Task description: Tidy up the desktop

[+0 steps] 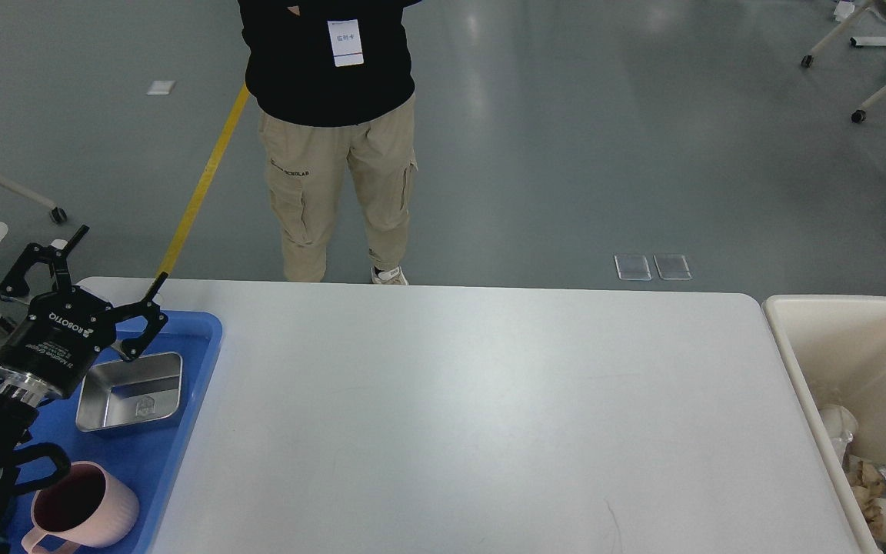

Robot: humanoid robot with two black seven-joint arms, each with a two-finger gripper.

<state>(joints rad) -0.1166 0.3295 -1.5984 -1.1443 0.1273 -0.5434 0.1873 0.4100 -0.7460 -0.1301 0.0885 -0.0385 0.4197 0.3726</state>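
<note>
The floor (604,154) is smooth grey-green, glossy enough to carry soft reflections of overhead light. A yellow tape line (204,181) runs diagonally across it. A person (335,138) in a black top and khaki cargo trousers stands on it, a white badge (345,42) at the chest. Two clear rectangular floor markers (652,267) lie side by side. White wheeled furniture legs (870,69) show at upper right, and another castered leg (4,188) at left.
</note>
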